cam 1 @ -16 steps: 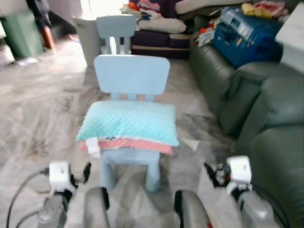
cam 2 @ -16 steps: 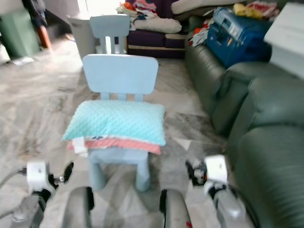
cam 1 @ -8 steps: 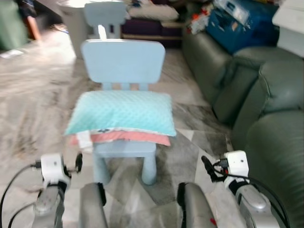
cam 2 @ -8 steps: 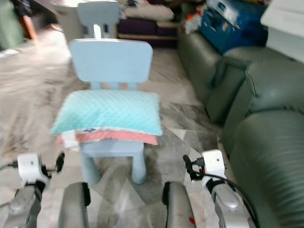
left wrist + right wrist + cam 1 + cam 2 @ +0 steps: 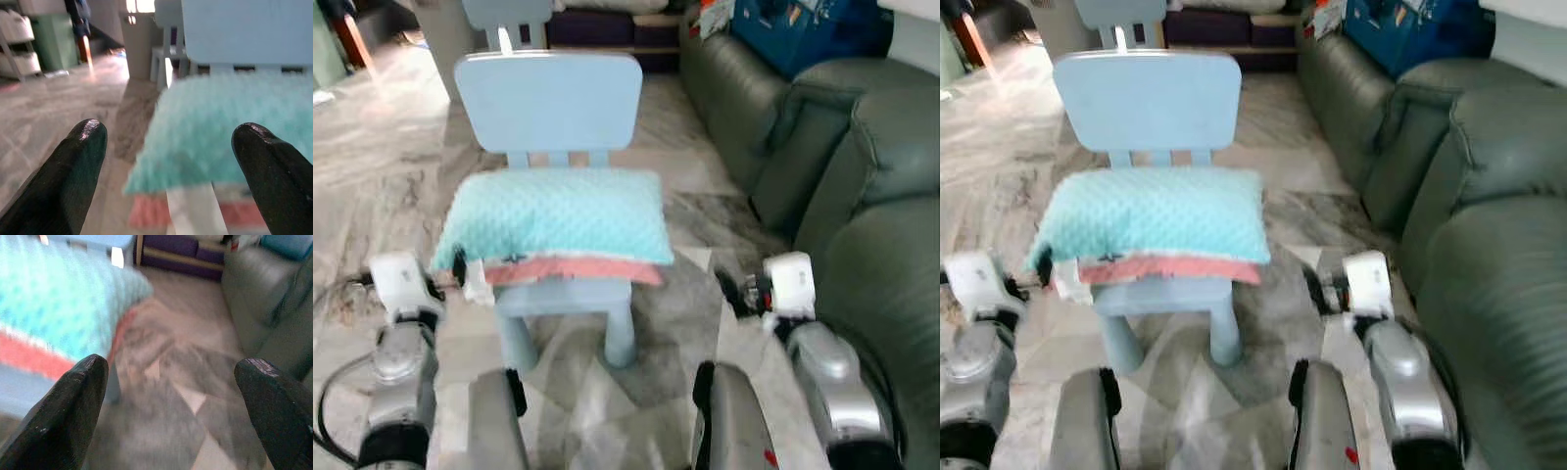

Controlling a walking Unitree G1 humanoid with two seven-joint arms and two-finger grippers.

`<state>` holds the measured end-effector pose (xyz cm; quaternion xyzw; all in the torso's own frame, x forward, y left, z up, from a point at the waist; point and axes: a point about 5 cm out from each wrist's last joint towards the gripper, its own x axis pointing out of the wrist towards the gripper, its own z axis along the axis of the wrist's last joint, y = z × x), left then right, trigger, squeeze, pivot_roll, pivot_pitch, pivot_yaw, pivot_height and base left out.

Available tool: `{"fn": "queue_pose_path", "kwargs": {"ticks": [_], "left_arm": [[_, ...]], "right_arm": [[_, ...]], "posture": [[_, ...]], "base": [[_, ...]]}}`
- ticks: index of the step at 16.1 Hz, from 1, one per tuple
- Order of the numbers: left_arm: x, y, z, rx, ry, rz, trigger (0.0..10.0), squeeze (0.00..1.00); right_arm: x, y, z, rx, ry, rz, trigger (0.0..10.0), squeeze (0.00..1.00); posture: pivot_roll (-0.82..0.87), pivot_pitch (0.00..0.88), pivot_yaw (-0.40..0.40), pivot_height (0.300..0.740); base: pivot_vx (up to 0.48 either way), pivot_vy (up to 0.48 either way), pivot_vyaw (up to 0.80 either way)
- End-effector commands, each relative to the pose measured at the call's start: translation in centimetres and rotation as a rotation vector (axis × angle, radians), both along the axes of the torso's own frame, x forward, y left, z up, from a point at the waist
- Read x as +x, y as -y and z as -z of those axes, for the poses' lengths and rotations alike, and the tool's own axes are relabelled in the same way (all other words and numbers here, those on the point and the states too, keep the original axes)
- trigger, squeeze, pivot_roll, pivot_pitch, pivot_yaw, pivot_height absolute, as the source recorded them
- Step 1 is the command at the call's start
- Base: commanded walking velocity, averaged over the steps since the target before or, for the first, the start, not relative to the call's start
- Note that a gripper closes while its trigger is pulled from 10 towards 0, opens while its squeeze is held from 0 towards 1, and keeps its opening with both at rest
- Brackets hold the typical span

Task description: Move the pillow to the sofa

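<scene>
Left gripper (image 5: 168, 161) is spread wide, its two black fingertips (image 5: 78, 152) standing well apart in the wrist view with the turquoise pillow (image 5: 558, 217) blurred between them, close ahead but not touched. In the head view that arm sits low at the left of the frame, its white wrist block level with the pillow's left end, just beside the white tag hanging there. Over on the right, the right gripper (image 5: 171, 406) is spread just as wide, fingers (image 5: 83, 391) far apart, pointing past the pillow's right corner at grey marbled floor (image 5: 372, 196); in the head view its wrist hovers in the lower right, near the pillow's right edge but apart from it. Neither gripper holds anything. The pillow lies flat across the seat of a pale blue child's chair (image 5: 548, 98) in the middle of the frame, overhanging the seat on both sides, its salmon-pink underside showing along the front edge. Behind it rises the chair's backrest, and a second pale blue chair (image 5: 506, 12) stands further back at the top. The dark green leather sofa (image 5: 862, 186) runs down the right side of the frame, well apart from the pillow, with a blue bag (image 5: 803, 34) on it at the upper right.
</scene>
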<state>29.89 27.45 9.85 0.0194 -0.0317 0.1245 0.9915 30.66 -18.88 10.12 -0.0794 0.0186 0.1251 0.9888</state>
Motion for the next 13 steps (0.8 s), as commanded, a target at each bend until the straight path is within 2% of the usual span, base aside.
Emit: {"fn": "queue_pose_path", "kwargs": {"ticks": [1,2,4,6,7,8,10,11,12,13], "left_arm": [[0.4,-0.9,-1.5,0.01,0.035,-0.028,10.0,0.0],[0.8,-1.2,-2.2,0.008,0.051,-0.038,10.0,0.0],[1.3,-2.0,-3.2,0.01,0.048,-0.068,10.0,0.0],[1.7,-3.4,-3.5,-0.036,0.032,-0.144,10.0,0.0],[2.0,-4.1,-4.5,-0.032,0.06,-0.169,10.0,0.0],[2.4,-4.9,-5.4,-0.018,0.058,-0.191,10.0,0.0],[2.9,-5.8,-6.3,-0.044,0.056,-0.205,10.0,0.0],[3.7,-6.4,-6.9,-0.118,0.033,-0.202,10.0,0.0],[4.2,-6.5,-7.4,-0.176,0.039,-0.197,10.0,0.0],[5.0,-6.4,-8.1,-0.276,0.053,-0.177,10.0,0.0]], "right_arm": [[0.9,-0.8,-2.1,0.015,0.067,-0.033,10.0,0.0],[1.4,-1.3,-3.2,0.033,0.106,-0.055,10.0,0.0],[2.4,-2.1,-4.9,0.074,0.141,-0.074,10.0,0.0],[3.3,-3.0,-6.1,0.167,0.141,-0.106,10.0,0.0],[3.9,-3.6,-6.6,0.245,0.124,-0.132,10.0,0.0],[4.7,-4.3,-7.1,0.287,0.114,-0.16,10.0,0.0],[5.6,-5.3,-8.0,0.326,0.118,-0.202,10.0,0.0],[6.9,-6.4,-9.3,0.356,0.112,-0.243,10.0,0.0],[7.5,-6.8,-9.9,0.38,0.1,-0.272,10.0,0.0],[8.1,-7.2,-10.6,0.403,0.082,-0.299,10.0,0.0]], "posture": [[-0.12,0.033,-0.028,0.405],[-0.11,0.038,-0.026,0.39],[-0.1,0.069,-0.029,0.39],[-0.08,0.09,-0.042,0.39],[-0.07,0.101,-0.048,0.39],[-0.06,0.125,-0.048,0.39],[-0.06,0.15,-0.045,0.39],[-0.06,0.18,-0.04,0.39],[-0.06,0.192,-0.04,0.39],[-0.05,0.209,-0.042,0.39]], "base": [[0.0,0.0,0.0],[0.0,0.0,0.0],[0.0,0.0,0.0],[0.0,0.0,0.0],[0.0,0.0,0.0],[0.0,0.0,0.0],[0.0,0.0,0.0],[0.0,0.0,0.0],[0.0,0.0,0.0],[0.0,0.0,0.0]]}}
